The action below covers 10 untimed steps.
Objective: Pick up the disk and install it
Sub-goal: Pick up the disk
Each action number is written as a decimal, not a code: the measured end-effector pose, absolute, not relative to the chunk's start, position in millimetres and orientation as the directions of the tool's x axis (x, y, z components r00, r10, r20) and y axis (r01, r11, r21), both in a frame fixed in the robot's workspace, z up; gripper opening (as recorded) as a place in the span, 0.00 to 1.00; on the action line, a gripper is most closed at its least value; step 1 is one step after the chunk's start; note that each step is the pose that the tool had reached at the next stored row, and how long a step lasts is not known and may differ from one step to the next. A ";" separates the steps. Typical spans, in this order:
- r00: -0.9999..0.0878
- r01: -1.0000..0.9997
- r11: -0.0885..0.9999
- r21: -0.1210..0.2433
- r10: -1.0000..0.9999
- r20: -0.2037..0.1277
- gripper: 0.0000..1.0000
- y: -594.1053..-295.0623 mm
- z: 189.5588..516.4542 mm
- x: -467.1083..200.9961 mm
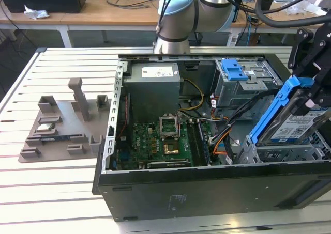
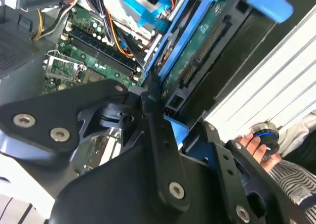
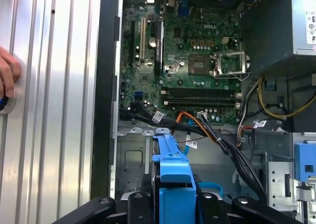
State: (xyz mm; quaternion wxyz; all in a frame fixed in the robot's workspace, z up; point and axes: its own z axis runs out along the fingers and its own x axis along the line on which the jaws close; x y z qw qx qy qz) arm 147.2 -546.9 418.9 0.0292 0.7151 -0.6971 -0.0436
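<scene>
Pincer (image 3: 173, 200) was closed on the disk (image 1: 292, 121), fingers either side of its blue carrier rails. I logged the disk as held in the air, steeply tilted, above the drive bay (image 1: 282, 154) at the exterior view's right end of the open computer case (image 1: 207, 187) on the desk (image 1: 51, 192). It was not seated, so I judged the install roughly half done. Risks noted: the tilt could push a rail corner against the bay's edge and jam it. The cables (image 3: 217, 135) from the motherboard (image 3: 192, 41) ran just beside the bay and could get snagged or pinched. The hold on smooth plastic might slip under side load.
</scene>
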 end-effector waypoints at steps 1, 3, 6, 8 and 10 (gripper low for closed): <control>0.024 -0.994 -0.026 0.102 -0.999 -0.022 0.37 -547.0 418.1 147.1; 0.024 -0.994 -0.026 0.102 -0.999 -0.022 0.37 -547.0 418.1 147.1; 0.024 -0.994 -0.026 0.102 -0.999 -0.024 0.37 -547.0 419.6 147.1; 0.024 -0.994 -0.026 0.102 -0.999 -0.022 0.37 -547.0 423.5 147.1; 0.024 -0.994 -0.026 0.102 -0.999 -0.022 0.37 -547.1 427.2 147.1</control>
